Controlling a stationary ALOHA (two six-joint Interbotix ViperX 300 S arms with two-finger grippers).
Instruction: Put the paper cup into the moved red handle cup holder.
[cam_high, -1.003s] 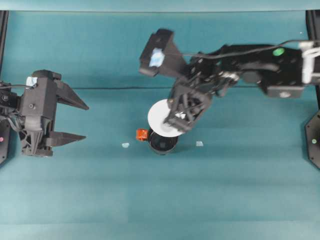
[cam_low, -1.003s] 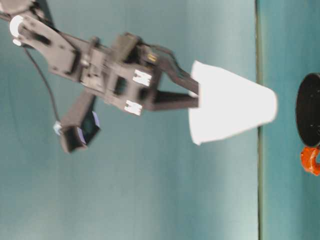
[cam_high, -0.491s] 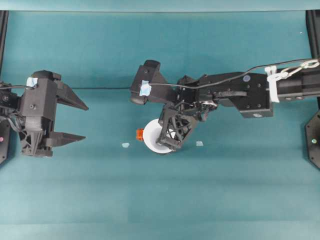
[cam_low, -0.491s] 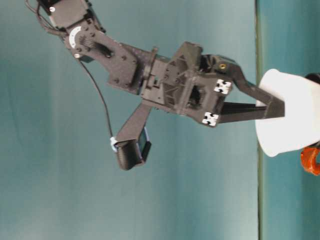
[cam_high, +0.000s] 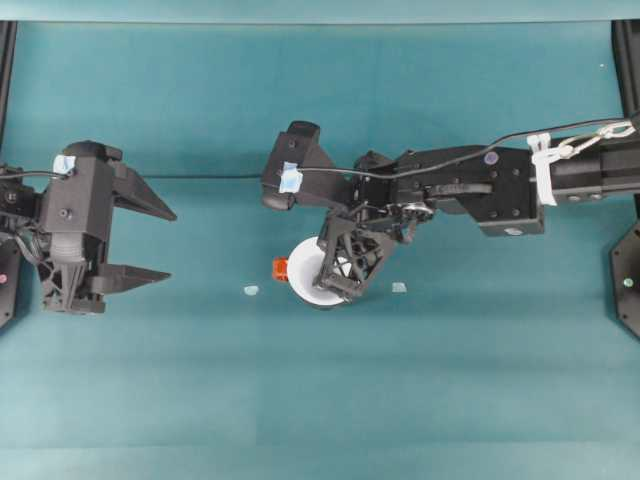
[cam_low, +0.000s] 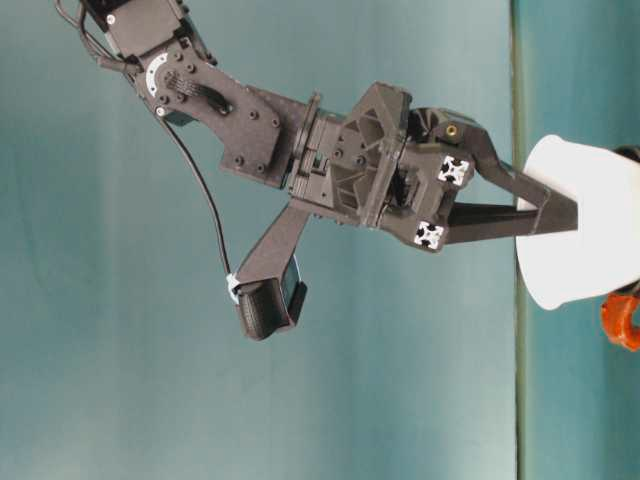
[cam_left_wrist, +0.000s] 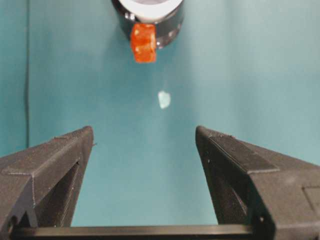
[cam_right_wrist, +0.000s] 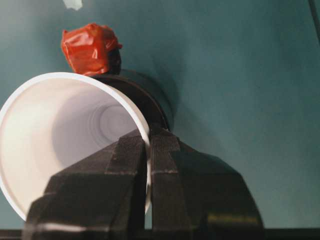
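Although the plain white tapered paper cup (cam_right_wrist: 65, 130) already has its narrow end down inside the glossy black round holder with the orange-red handle tab (cam_right_wrist: 145, 97), the right gripper (cam_right_wrist: 146, 150) pinches the cup's rim wall, one finger inside and one outside. From the side, the cup (cam_low: 580, 225) stands with its long axis close to upright over the holder, most of its wall above the holder's mouth; whether its base has bottomed out I cannot tell. So the release seems to turn on that axis lining up with the holder's. From above, the white rim (cam_high: 305, 275) sits beside the orange tab (cam_high: 281, 268). The left gripper (cam_high: 150, 240) rests well apart with its jaws spread wide and empty, facing the holder (cam_left_wrist: 170, 27) across bare teal cloth (cam_high: 320, 400).
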